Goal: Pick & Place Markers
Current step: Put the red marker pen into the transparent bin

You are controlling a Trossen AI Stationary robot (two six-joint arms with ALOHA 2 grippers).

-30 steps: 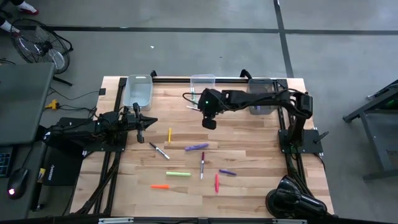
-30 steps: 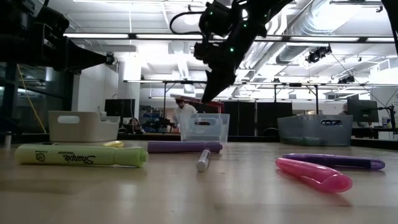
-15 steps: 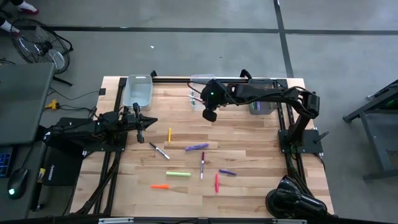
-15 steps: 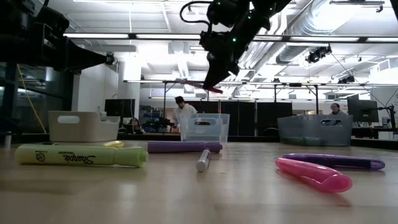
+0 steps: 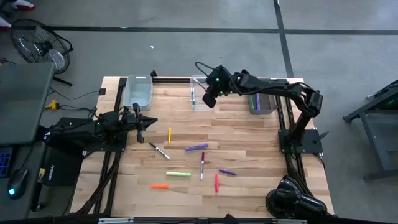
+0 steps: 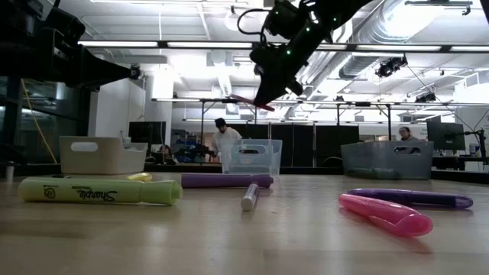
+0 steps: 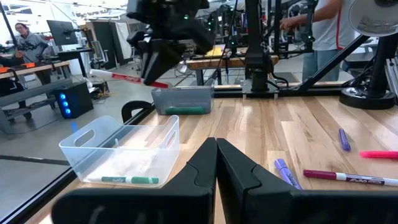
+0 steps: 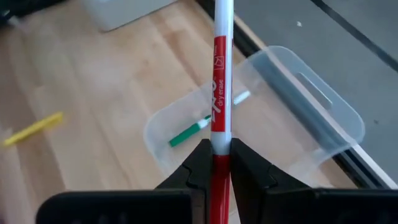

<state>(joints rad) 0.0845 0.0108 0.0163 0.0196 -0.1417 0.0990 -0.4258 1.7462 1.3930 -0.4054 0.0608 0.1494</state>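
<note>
The right gripper (image 8: pixel 216 163), fingers clamped on a red marker (image 8: pixel 221 87), hangs over the middle bin (image 8: pixel 311 112) holding a green marker (image 8: pixel 189 132); the left gripper (image 7: pixel 216 163), fingers closed empty, waits by the tabletop's (image 5: pixel 249 143) left edge.

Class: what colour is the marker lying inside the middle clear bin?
Green marker with a white end, clearest in the right wrist view.

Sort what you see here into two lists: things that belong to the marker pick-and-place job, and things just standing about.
Part of the job:
- red marker held in the right gripper above the middle bin
- green marker already in that bin
- loose markers on the table
- left bin, right bin

Just about:
- fan on the floor
- idle left gripper, shut
- person in the room behind
</note>
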